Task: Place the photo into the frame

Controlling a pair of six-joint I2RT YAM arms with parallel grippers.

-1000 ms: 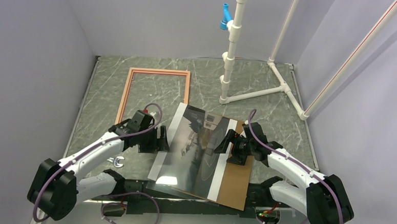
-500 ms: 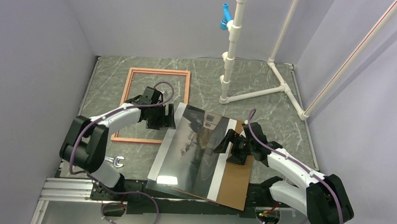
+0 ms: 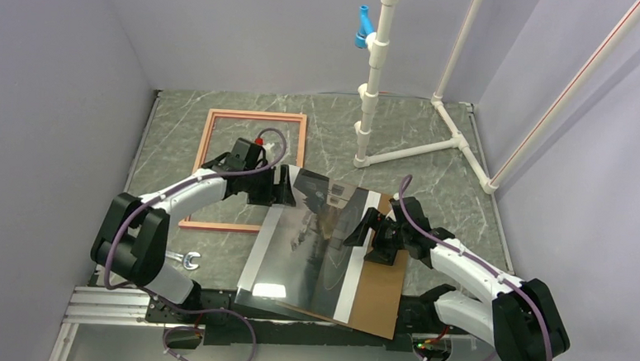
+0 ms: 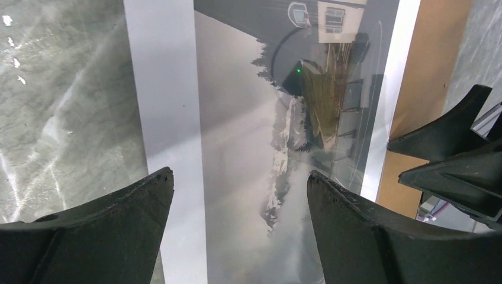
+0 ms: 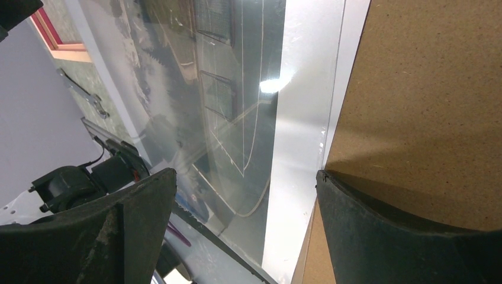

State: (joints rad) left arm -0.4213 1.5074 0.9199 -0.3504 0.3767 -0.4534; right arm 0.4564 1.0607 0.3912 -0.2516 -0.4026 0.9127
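Flanking the photo (image 3: 314, 238), flat on the backing board (image 3: 376, 303) beside the frame (image 3: 207, 141), with jaws spread on left gripper (image 3: 284, 187) and right gripper (image 3: 362, 229). Might skid the glossy print, or grab board too, if closed low.

Nothing legible in any view: no text, label, brand, number or sign on the photo (image 3: 314, 238), the frame (image 3: 258, 113) or the brown backing board (image 3: 379, 295).
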